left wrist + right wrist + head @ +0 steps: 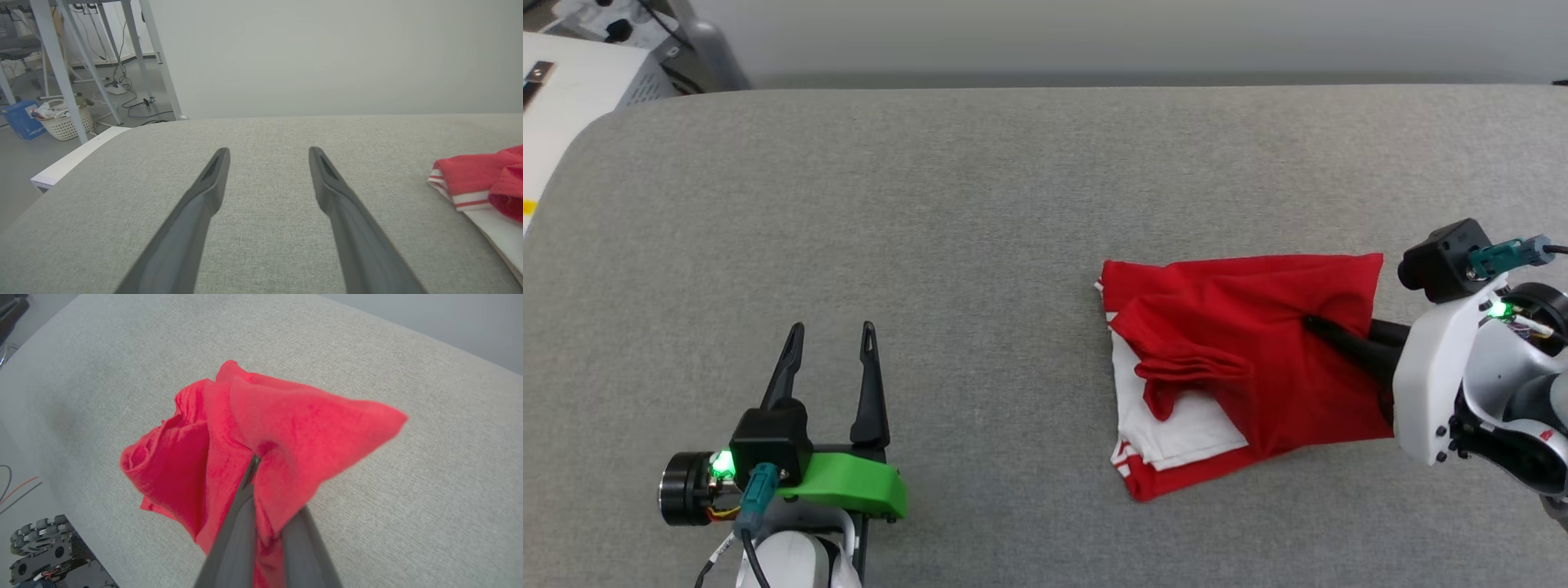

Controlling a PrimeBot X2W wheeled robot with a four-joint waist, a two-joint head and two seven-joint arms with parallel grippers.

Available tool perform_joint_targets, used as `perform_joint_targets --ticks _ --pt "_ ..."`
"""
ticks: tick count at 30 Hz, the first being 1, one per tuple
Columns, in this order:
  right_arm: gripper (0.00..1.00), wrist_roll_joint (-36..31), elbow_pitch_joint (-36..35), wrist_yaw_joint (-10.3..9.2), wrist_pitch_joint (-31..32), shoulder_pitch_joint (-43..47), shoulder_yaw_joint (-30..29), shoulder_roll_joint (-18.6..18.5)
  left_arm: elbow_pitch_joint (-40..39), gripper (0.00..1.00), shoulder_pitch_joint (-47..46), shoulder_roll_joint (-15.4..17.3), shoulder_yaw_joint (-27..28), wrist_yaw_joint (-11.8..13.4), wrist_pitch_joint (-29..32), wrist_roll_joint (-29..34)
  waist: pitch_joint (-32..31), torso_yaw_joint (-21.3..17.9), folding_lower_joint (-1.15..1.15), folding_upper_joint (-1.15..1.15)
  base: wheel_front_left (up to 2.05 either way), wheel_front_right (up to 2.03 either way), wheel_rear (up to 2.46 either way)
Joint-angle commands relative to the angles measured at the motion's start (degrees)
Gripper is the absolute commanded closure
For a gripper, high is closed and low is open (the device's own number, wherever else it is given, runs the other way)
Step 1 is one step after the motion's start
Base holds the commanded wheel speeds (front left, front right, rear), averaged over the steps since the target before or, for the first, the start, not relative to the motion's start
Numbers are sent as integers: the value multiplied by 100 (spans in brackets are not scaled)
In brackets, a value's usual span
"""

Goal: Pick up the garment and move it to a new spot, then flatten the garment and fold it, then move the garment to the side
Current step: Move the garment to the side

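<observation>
Right claw (256, 461) pinches garment (310, 424); head view shows white sleeve (1168, 437)

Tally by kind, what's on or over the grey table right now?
garment: 1
grippers: 2, the left gripper open, the right gripper shut on the garment
Total: 3

no legible text, folded garment (1241, 359) shows no lettering
</observation>
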Motion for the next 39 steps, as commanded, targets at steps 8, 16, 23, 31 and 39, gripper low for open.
perform_joint_targets --ticks 8,16,23,31,39 --pt "100 -123 -73 -5 102 -361 -339 -468 -218 0 -168 75 58 3 -33 104 515 -1043 0 0 0 0 0" --pt "100 -410 996 -5 -14 -816 -833 -1062 -482 0 -634 270 73 -57 -33 203 1373 -1098 0 0 0 0 0" --pt "100 -800 2349 -5 -254 -1344 -1187 -1507 -770 0 -965 355 28 -52 -33 272 1973 -928 0 0 0 0 0" --pt "100 -1421 3608 -5 -565 -2049 -1505 -1416 -928 0 -1149 449 58 -48 -33 249 2315 -853 0 0 0 0 0" --pt "0 -1817 4308 -5 -1072 -2286 -1744 -929 -897 0 -1069 422 51 43 -33 234 1963 -852 0 0 0 0 0"
